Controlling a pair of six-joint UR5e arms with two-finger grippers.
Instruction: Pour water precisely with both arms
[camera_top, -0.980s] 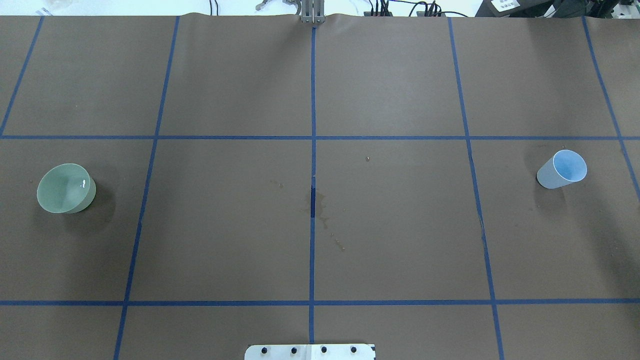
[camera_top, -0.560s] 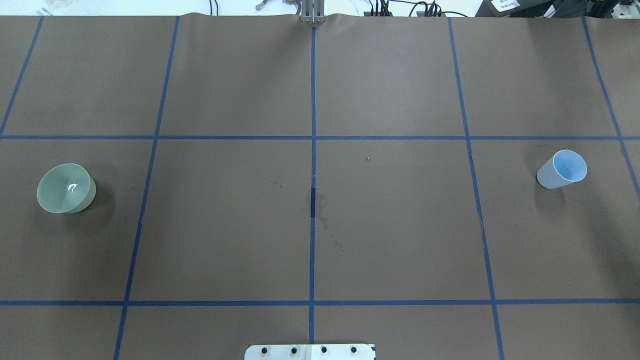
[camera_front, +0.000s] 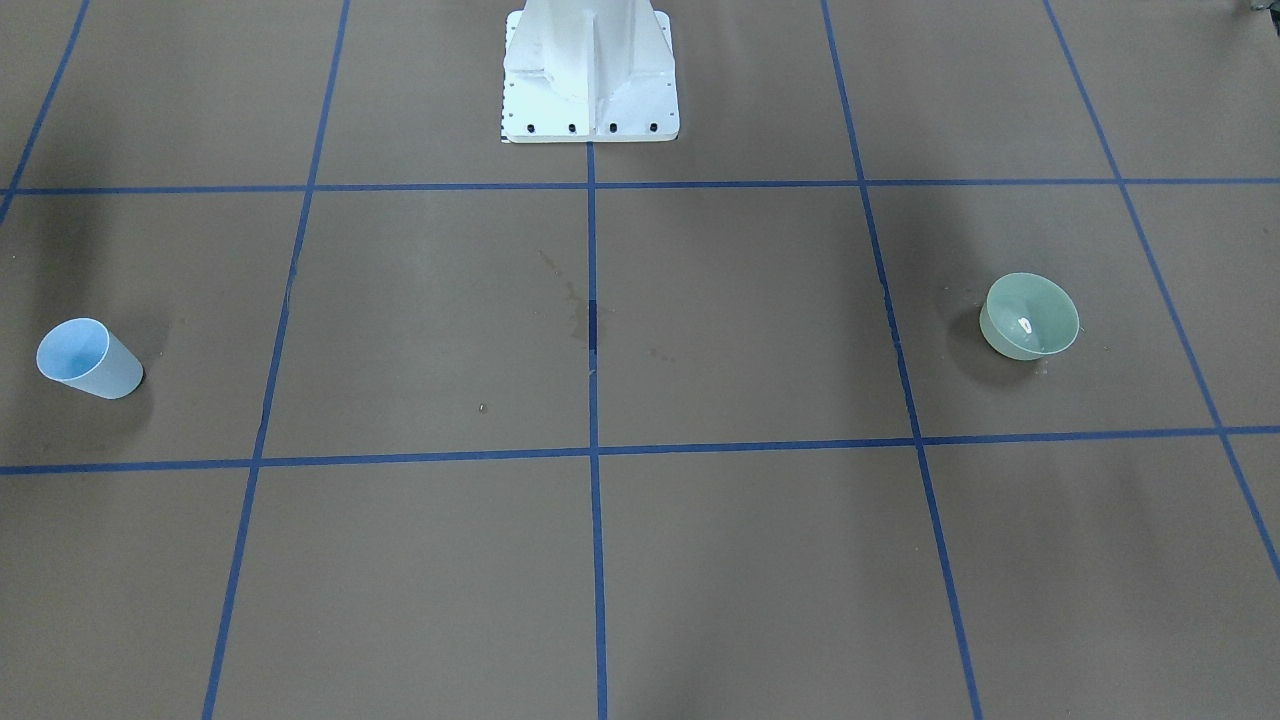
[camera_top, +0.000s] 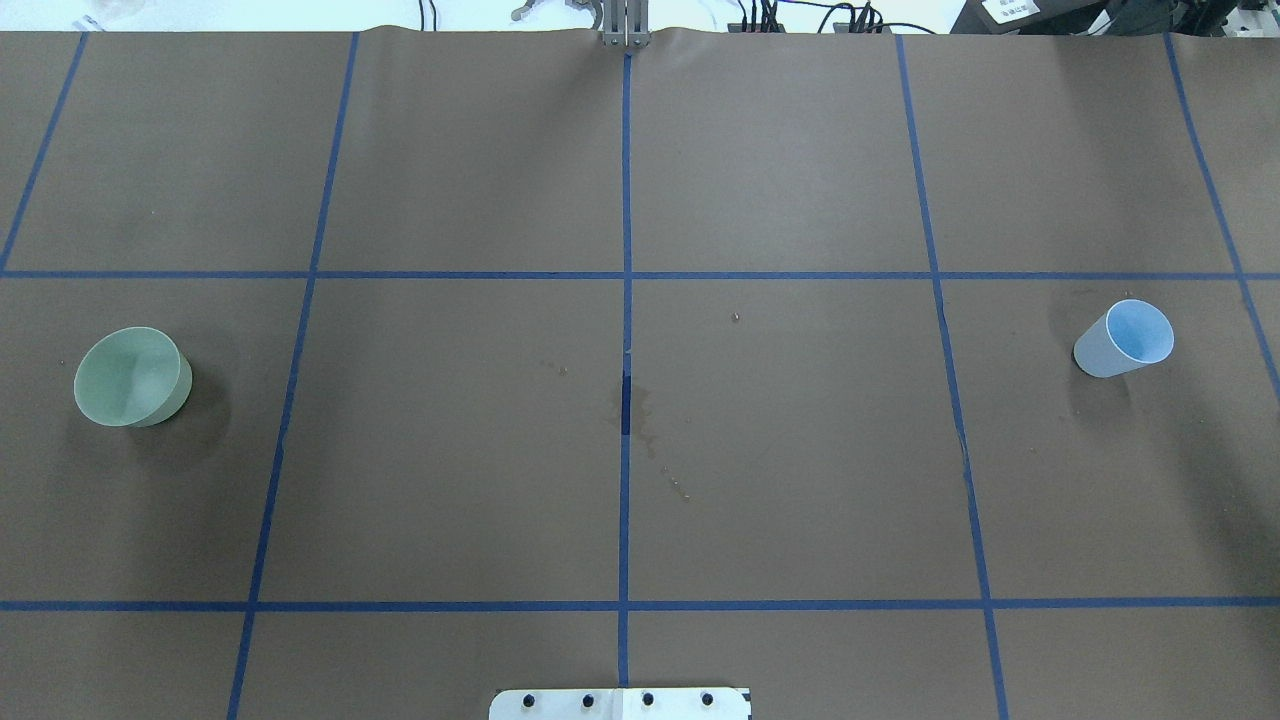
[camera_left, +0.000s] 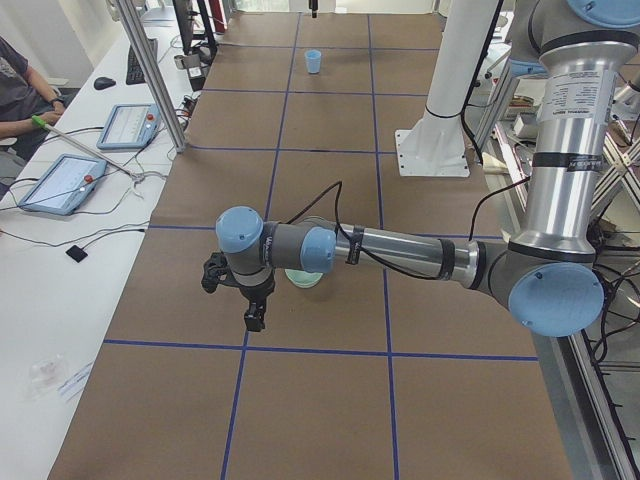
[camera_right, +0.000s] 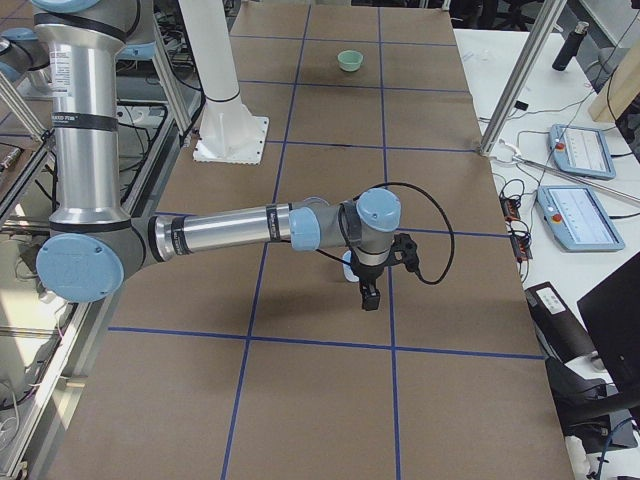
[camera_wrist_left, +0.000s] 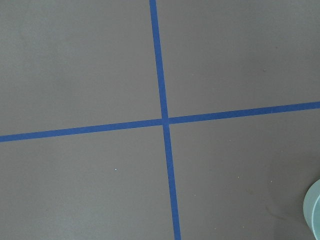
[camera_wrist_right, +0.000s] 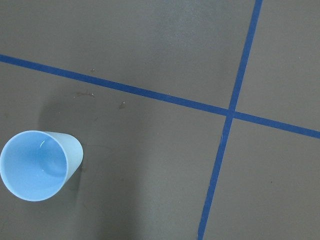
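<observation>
The water (camera_front: 1023, 324) showed only as a white glint inside the green bowl (camera_front: 1050, 300), right of the frame's middle. The left pincer (camera_left: 256, 316) hung near that bowl, the right pincer (camera_right: 369, 296) well apart; both were wide open.

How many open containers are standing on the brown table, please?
2. The green bowl stands at the robot's left side of the table; the blue cup stands at its right side. None seems hidden.

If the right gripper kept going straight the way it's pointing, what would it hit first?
Likely the brown table, just beside the blue cup: the right gripper points straight down, though depth is unclear.
</observation>
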